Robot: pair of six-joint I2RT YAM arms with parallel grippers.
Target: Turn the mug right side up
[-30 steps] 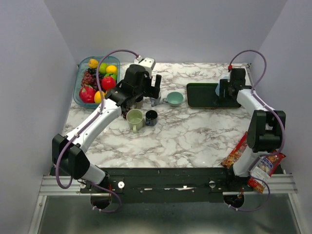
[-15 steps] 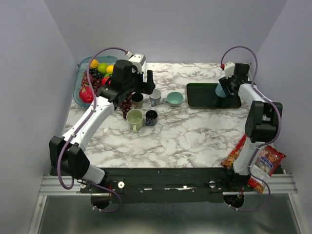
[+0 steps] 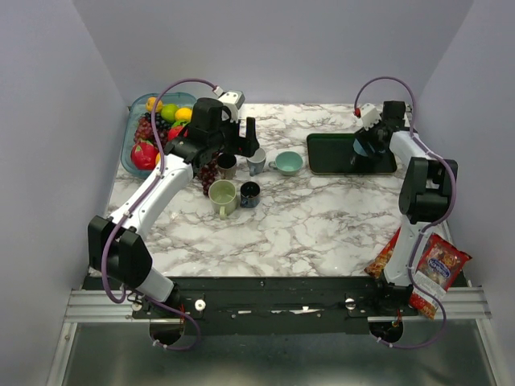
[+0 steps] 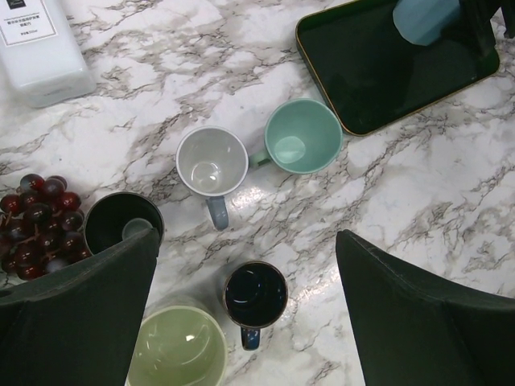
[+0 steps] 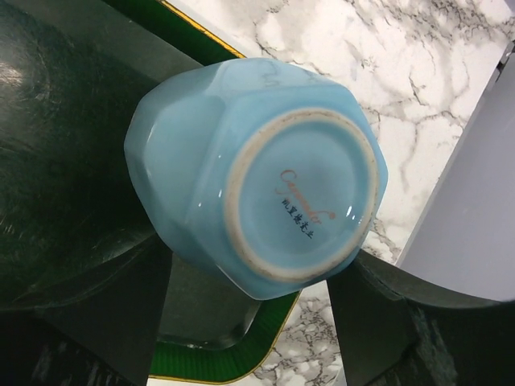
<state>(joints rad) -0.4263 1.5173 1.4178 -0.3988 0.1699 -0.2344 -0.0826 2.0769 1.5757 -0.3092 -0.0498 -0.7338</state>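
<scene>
The light blue mug [image 5: 257, 177] lies tipped in the dark green tray [image 5: 217, 358], its printed base facing the right wrist camera. My right gripper [image 5: 251, 273] is still open around the mug, one finger on each side of its body. From above, the mug [image 3: 364, 146] and right gripper [image 3: 368, 143] are at the tray's [image 3: 330, 165] right half. The mug [image 4: 422, 18] also shows at the top of the left wrist view. My left gripper [image 4: 248, 237] is open and holds nothing, high over a cluster of upright mugs [image 3: 241, 145].
Upright mugs stand mid-table: teal [image 4: 302, 135], white [image 4: 212, 161], black [image 4: 121, 219], navy [image 4: 255, 293], pale green [image 4: 177, 347]. Grapes [image 4: 40, 225] and a white bottle [image 4: 40, 40] lie to the left. A fruit bin [image 3: 153, 129] sits far left, snack packets [image 3: 390, 249] near right.
My right gripper has come down toward the blue mug in the tray and turned. My left gripper has hardly moved over the mug cluster.
</scene>
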